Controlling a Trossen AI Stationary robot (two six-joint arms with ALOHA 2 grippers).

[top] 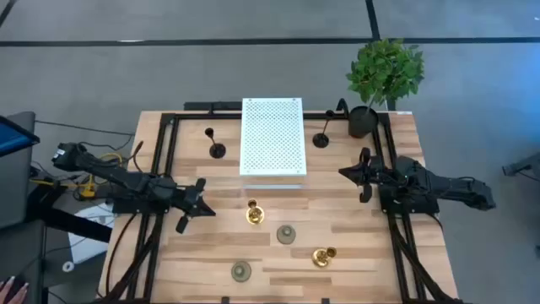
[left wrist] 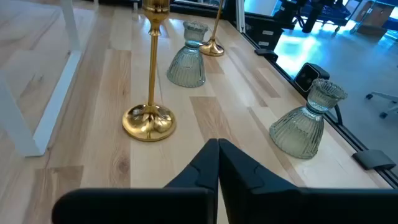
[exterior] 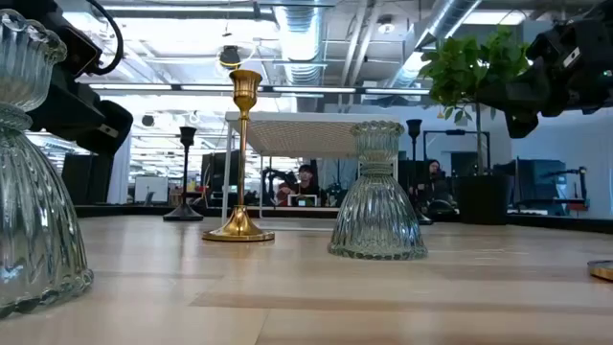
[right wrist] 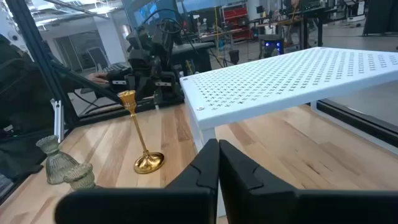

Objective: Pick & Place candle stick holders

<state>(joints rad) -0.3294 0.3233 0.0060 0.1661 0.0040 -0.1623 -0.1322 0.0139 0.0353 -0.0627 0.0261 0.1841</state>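
Note:
Two black candle stick holders (top: pixel 216 145) (top: pixel 321 135) stand on their round bases either side of a white shelf. A gold holder (top: pixel 255 214) (left wrist: pixel 149 118) stands mid-table, and a second gold one (top: pixel 323 256) sits nearer the front right. Two squat grey-green glass holders (top: pixel 286 235) (top: pixel 241 271) rest on their wide bases. My left gripper (top: pixel 202 201) (left wrist: pixel 217 144) hovers shut left of the standing gold holder, pointing toward it. My right gripper (top: pixel 350 173) (right wrist: pixel 217 144) is shut at the right side, pointing toward the shelf. Neither holds anything.
A white perforated shelf (top: pixel 272 135) on legs stands at the far centre. A black plant pot (top: pixel 364 118) with a green plant stands at the far right corner. Black frame rails (top: pixel 164 143) run along both table sides. People sit in the room beyond the table.

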